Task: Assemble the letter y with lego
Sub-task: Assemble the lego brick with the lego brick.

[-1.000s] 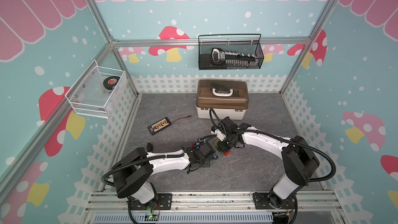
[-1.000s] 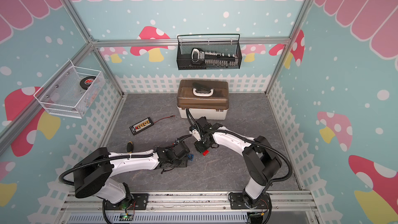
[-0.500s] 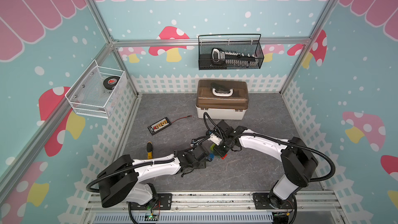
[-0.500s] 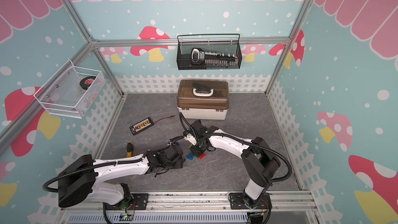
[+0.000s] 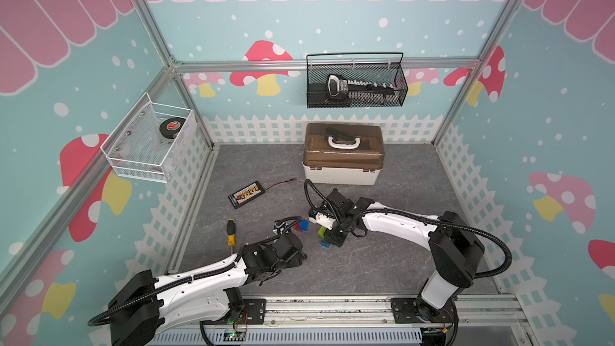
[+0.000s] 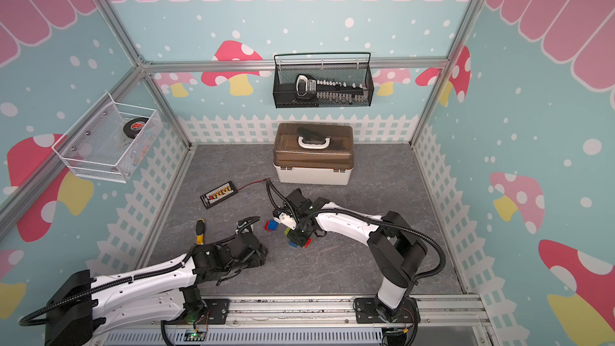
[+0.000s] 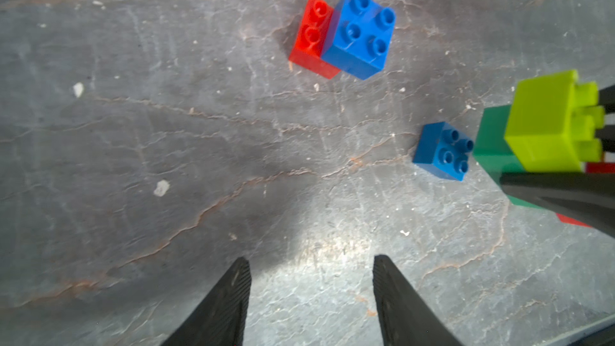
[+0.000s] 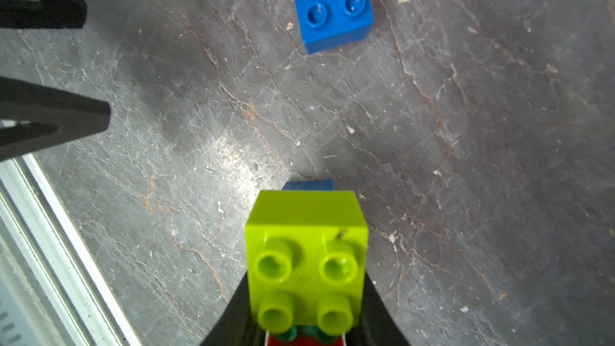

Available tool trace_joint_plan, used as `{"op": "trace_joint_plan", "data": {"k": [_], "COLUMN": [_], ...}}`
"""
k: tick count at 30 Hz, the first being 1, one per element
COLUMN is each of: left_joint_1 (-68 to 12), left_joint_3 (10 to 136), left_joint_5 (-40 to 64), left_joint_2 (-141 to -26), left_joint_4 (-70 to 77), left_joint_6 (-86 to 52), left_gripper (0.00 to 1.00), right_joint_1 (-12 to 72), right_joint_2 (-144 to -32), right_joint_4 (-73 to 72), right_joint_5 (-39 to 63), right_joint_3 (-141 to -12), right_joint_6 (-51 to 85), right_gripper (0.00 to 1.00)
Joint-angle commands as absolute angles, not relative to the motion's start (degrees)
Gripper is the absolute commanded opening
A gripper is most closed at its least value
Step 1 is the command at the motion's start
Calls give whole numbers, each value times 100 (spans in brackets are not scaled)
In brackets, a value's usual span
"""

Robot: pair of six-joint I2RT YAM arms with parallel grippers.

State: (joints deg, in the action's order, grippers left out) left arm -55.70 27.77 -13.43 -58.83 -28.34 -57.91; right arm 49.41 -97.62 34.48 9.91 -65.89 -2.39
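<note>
My right gripper (image 8: 306, 294) is shut on a brick stack: a lime-green brick (image 8: 306, 228) on a dark green bar (image 7: 492, 148), with red (image 7: 599, 168) beside it. In both top views it hangs low over the floor (image 5: 334, 236) (image 6: 299, 237). A small blue brick (image 7: 442, 151) (image 5: 325, 244) touches the bar's end at the floor; I cannot tell if it is joined. A red brick (image 7: 311, 34) and a blue brick (image 7: 361, 33) stand clipped together on the mat (image 5: 301, 226). My left gripper (image 7: 311, 261) (image 5: 299, 255) is open and holds nothing, a short way in front of these lego pieces.
A brown-lidded toolbox (image 5: 344, 154) stands at the back. A small black board with a red wire (image 5: 247, 194) and a yellow-handled screwdriver (image 5: 231, 231) lie to the left. The metal front rail (image 8: 50, 228) runs near the left fingers (image 8: 66, 118).
The left gripper has pulled back toward the front and opened a little wider, leaving the red and blue pair on the mat. The right gripper has carried its stack slightly left and forward.
</note>
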Motion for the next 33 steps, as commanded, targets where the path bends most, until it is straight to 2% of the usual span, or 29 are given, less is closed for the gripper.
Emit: {"op": "trace_joint_plan", "data": {"k": [1, 11, 33], "left_joint_1": [-5530, -5502, -5440], "left_joint_3": [2657, 2503, 2382], "left_joint_5": [-1503, -1529, -1538], "left_joint_2": [-5697, -5383, -5128], "left_joint_4": [-2997, -3132, -3196], "left_joint_6": [-6094, -6123, -6173], "left_gripper": [61, 61, 61], "right_joint_1": [5001, 5045, 5203], "right_joint_2": [-9921, -10233, -10635], "right_joint_4": [3515, 3818, 3998], "right_joint_5": [976, 815, 695], "right_joint_3": [-6781, -7037, -7229], "right_joint_6": [-718, -1458, -1413], "right_gripper": [26, 26, 26]}}
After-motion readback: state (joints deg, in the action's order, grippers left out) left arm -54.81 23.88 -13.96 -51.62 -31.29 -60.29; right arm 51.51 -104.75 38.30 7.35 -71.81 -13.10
